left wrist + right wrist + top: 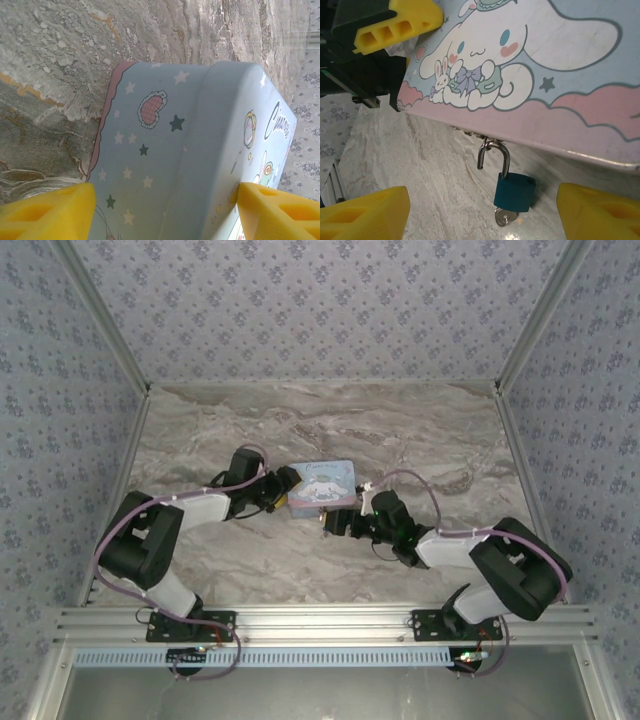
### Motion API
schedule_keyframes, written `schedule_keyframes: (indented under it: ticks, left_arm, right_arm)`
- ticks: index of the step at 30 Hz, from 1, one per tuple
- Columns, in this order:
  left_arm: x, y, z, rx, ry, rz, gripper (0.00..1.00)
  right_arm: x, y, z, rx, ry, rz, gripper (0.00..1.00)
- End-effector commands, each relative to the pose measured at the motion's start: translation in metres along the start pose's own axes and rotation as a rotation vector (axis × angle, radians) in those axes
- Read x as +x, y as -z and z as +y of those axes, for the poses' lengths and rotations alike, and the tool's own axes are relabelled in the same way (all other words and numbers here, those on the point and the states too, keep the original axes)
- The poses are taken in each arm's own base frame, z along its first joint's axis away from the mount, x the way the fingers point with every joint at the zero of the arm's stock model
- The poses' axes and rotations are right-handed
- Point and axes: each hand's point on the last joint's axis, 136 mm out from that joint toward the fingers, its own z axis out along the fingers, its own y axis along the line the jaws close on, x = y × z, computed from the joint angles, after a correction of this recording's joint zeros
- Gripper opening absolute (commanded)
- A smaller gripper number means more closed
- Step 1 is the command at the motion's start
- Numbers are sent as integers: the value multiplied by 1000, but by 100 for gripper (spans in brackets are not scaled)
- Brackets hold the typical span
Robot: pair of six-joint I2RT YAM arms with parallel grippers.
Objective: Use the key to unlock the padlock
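Left gripper (pixel 165 212) was clamped on the tin box (pixel 190 150), light blue with a cartoon print; in the left wrist view its 2 yellow fingers (pixel 45 212) pressed against opposite sides of the box.

Top view: the box sat near the middle of the marble-patterned table (pixel 420 440); left gripper was at its left end; right gripper (pixel 338 522) was just beside its near edge.

Right gripper was spread wide with nothing between its 2 fingertips (pixel 592 210); it sat low over the table, pointed at the padlock (pixel 515 191).

Padlock: small teal-blue body lay on the table just beside the box's front wall, ahead of the right gripper and apart from both its fingertips; silver shackle (pixel 495 155) was hooked through the hasp (pixel 482 139) under the box's front edge; 1 shackle leg sat in the body and the other stood free above it, so the shackle was open.

Key (pixel 502 217) sat in the bottom of the body, silver head showing below it.
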Motion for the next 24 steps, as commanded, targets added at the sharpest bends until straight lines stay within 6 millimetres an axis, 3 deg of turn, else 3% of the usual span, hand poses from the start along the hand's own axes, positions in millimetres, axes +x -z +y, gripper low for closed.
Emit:
schedule_keyframes:
  ticks: [1, 7, 15, 24]
  left_arm:
    - [23, -3, 45, -154, 56, 54, 73]
    - [26, -1, 47, -159, 59, 56, 73]
    - [28, -1, 46, -159, 58, 54, 73]
    - [29, -3, 46, -161, 61, 61, 73]
  right_arm:
    - [-26, -5, 5, -10, 37, -65, 79]
    - [-49, -8, 3, -41, 63, -71, 79]
    - [-14, -9, -1, -41, 93, -24, 77]
    - [-10, -20, -6, -30, 91, -8, 62]
